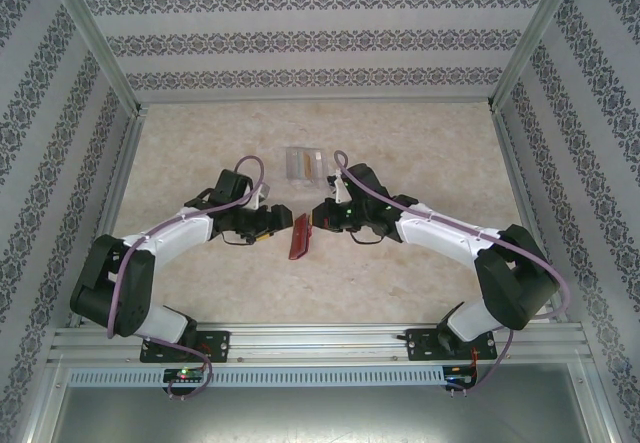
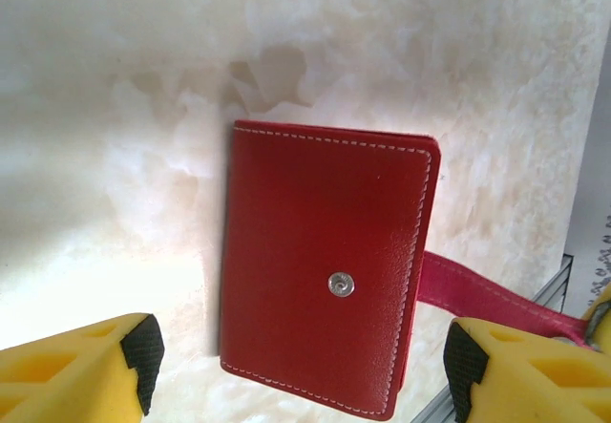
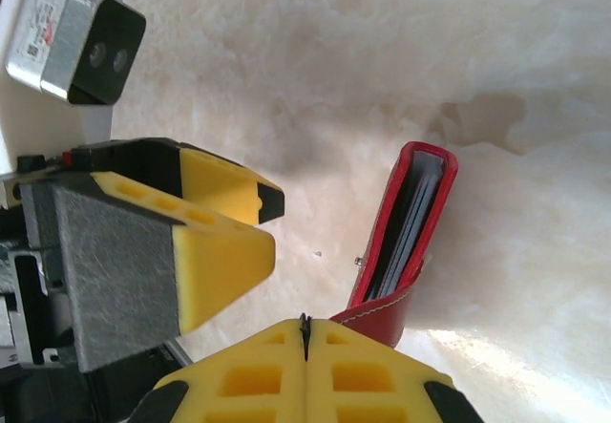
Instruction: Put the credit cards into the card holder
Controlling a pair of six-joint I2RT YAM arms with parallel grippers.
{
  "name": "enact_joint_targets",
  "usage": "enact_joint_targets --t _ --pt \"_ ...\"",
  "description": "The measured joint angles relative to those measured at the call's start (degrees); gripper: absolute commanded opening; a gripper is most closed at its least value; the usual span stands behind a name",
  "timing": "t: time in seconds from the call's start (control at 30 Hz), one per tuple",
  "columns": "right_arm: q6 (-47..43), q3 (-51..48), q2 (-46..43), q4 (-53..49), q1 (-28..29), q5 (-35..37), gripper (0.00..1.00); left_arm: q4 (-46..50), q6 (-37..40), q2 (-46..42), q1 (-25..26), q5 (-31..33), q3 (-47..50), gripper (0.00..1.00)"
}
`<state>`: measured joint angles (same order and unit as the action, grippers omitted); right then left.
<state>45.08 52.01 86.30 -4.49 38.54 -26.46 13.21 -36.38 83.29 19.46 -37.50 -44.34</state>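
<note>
The left tool (image 2: 304, 356) is spread wide, with a yellow finger on each side of the card holder (image 2: 325, 270) and clear of it. The red card holder stands on edge on the tabletop (image 1: 420, 143) between the two tools. It is folded almost flat, its snap stud faces the left tool, and its tab reaches rightward. A clear case (image 1: 303, 163) lies just behind it. The right tool (image 3: 305, 332) is pressed fully together, its tips at the tab. I cannot tell whether it pinches the tab.

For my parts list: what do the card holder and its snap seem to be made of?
The card holder: probably leather or imitation leather, red, faint sheen, fine grain, pale stitching along the edge. The snap: looks like shiny silver metal, a round stud.
</note>
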Motion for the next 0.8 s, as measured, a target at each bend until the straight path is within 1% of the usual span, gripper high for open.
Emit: enact_joint_targets --t 0.27,0.43,0.57,0.7,0.8 --pt "-0.7 3.8 0.0 -1.9 1.5 0.5 0.00 -0.3 0.2 1.5 -1.1 -3.4 0.0 0.76" --pt "-0.9 4.7 0.0 -2.3 1.7 0.9 0.00 -0.3 1.5 4.2 -1.2 -5.0 -1.3 0.71" --pt "-1.2 4.7 0.3 -2.6 1.7 1.6 0.00 -0.2 2.9 7.3 -1.2 -5.2 -3.1 0.62" --pt "-1.5 3.3 0.3 -2.4 0.9 1.7 0.00 -0.2 3.5 10.4 -1.2 -4.0 -3.1 0.62" --pt "-1.8 0.7 0.2 -2.6 -1.0 1.8 0.00 -0.2 3.6 10.6 -1.3 -3.6 -2.2 0.63"
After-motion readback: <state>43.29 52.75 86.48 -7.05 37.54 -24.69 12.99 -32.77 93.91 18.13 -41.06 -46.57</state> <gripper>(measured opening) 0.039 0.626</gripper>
